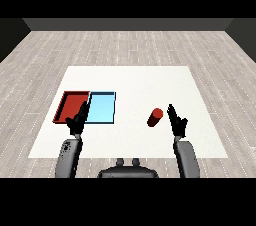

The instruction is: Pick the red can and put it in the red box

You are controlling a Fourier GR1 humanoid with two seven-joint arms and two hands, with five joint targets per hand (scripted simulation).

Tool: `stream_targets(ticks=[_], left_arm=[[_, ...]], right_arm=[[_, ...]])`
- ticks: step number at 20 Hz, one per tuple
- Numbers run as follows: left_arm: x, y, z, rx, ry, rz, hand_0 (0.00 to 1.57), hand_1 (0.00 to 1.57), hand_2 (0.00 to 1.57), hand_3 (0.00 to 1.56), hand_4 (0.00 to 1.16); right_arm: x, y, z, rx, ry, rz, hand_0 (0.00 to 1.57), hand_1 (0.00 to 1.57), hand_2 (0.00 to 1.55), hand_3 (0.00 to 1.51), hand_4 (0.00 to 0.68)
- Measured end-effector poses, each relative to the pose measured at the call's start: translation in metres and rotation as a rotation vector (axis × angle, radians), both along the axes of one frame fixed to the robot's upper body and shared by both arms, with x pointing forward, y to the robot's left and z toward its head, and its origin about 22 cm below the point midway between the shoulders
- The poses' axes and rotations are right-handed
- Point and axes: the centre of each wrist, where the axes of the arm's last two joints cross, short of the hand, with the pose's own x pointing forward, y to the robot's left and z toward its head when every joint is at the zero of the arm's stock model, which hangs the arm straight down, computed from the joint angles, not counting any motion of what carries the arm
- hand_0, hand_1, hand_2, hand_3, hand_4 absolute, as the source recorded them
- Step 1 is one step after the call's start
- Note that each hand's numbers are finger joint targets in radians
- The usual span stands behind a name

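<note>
The red can (155,117) stands on the white table, right of the middle. My right hand (176,121) is just to the can's right, a small gap apart, with its fingers straight and holding nothing. The red tray (67,103) lies at the left of the table, side by side with the light blue tray (102,108). My left hand (79,119) hovers over the near edge where the two trays meet, fingers straight, open and holding nothing.
The white table (130,85) stretches well beyond the trays and the can. A grey wooden floor surrounds it on all sides.
</note>
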Motion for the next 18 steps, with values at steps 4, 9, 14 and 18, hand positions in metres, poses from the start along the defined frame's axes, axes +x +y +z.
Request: stream_targets(ticks=[4,9,14,18], left_arm=[[-0.001,0.002,-0.001,0.015,-0.004,0.011,0.00,0.00,0.00,0.00,0.00],[0.001,0.002,0.012,-0.002,-0.195,0.023,0.00,0.00,0.00,0.00,0.00],[-0.005,0.003,0.009,-0.025,-0.336,0.025,0.00,0.00,0.00,0.00,0.00],[-0.009,0.005,-0.002,-0.032,-0.375,0.029,0.00,0.00,0.00,0.00,0.00]], right_arm=[[-0.007,-0.020,0.003,-0.006,-0.016,0.005,0.00,0.00,0.00,0.00,0.000],[-0.011,-0.040,0.017,0.063,-0.175,0.057,0.00,0.00,0.00,0.00,0.000],[-0.018,-0.057,0.011,0.126,-0.288,0.105,0.00,0.00,0.00,0.00,0.000],[-0.026,-0.065,0.015,0.135,-0.320,0.120,0.00,0.00,0.00,0.00,0.000]])
